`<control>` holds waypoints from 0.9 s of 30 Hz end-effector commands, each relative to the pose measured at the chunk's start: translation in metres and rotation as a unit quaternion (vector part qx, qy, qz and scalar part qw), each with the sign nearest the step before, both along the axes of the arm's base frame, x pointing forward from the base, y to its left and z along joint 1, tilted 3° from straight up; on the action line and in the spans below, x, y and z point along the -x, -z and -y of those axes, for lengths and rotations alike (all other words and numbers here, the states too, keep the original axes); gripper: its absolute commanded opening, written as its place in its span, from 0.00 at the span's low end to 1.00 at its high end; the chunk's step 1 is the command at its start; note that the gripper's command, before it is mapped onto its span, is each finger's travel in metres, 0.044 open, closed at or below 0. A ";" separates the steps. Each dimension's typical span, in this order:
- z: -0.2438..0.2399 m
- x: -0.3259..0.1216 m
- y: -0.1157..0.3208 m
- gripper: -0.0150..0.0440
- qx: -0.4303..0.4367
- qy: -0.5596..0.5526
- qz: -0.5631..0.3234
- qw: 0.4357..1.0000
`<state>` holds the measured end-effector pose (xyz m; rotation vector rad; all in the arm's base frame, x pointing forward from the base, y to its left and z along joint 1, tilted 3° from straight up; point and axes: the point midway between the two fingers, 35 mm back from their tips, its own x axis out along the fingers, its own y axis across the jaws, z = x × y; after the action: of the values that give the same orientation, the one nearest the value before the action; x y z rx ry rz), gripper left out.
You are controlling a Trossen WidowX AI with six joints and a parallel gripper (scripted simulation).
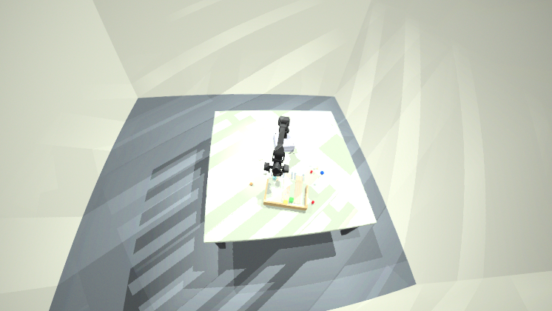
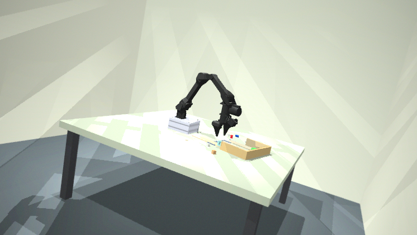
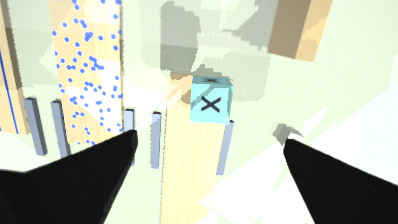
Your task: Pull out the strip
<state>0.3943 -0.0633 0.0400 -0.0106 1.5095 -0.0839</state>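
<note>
The labelled cube (image 1: 274, 178) (image 2: 219, 143) (image 3: 210, 103) is light blue with a black X on top. In the wrist view it sits at the far end of a plain pale wooden strip (image 3: 187, 170) (image 2: 204, 139), toward the strip's right edge. The strip runs back from the cube toward the arm's base, between two grey rails. My gripper (image 2: 221, 135) (image 3: 211, 141) is wide open and empty, above the table and the strip, with the cube ahead between the lines of the fingers. A blue-dotted strip (image 3: 90, 75) lies to the left.
A strip with a blue line (image 3: 11, 80) lies farther left. Grey rails (image 3: 156, 142) stand beside the strips. A wooden tray wall (image 1: 285, 206) (image 2: 233, 151) (image 3: 300, 30) is beyond the cube. Orange (image 1: 251, 184) (image 2: 213, 151), red (image 1: 311, 172) and blue (image 1: 321, 172) pieces lie around.
</note>
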 end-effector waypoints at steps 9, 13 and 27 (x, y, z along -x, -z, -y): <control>0.002 -0.012 0.011 0.68 0.000 0.000 -0.002 1.000; 0.002 -0.013 0.018 0.68 0.000 0.000 -0.002 1.000; 0.004 -0.014 0.041 0.68 0.000 0.000 -0.003 1.000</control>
<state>0.4106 -0.0670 0.0075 -0.0090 1.5027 -0.0867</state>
